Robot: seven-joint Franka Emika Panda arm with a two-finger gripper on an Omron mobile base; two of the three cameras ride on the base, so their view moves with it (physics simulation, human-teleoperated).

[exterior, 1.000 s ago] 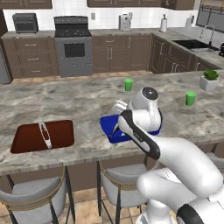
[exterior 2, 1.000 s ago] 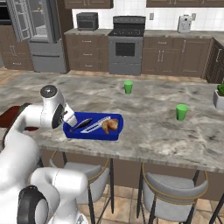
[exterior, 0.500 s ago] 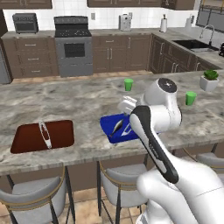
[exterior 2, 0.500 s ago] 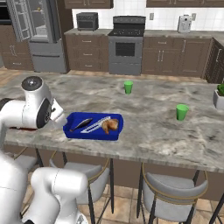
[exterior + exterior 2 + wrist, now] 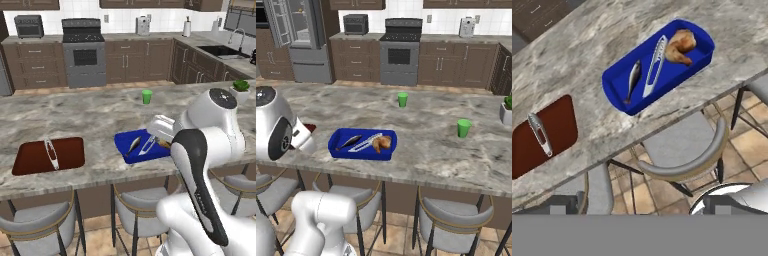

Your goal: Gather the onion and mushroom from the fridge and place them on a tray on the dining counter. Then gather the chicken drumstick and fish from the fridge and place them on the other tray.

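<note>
The bright blue tray (image 5: 614,90) sits on the dining counter (image 5: 577,65) near its front edge. In it lie the chicken drumstick (image 5: 679,46), a slim silvery pair of tongs (image 5: 654,64) and a smaller dark grey fish (image 5: 633,76). To its left, the dark red-brown other tray (image 5: 559,120) carries another slim silvery piece (image 5: 539,134). My gripper (image 5: 641,206) is open and holds nothing. It hangs above the counter's front edge and the stools, looking down, with its fingertips (image 5: 562,205) far apart. The fridge (image 5: 301,45) stands at the back left. The onion and mushroom are out of view.
Two green cups (image 5: 402,99) (image 5: 463,128) and a potted plant (image 5: 241,89) stand on the counter. Grey-seated stools (image 5: 682,145) line its front edge. My white arm (image 5: 207,145) rises just right of the blue tray. A stove (image 5: 84,52) and cabinets run along the back wall.
My arm has lifted and drawn back from over the blue tray toward the counter's front edge. The gripper stays open. What lies on the trays has not moved.
</note>
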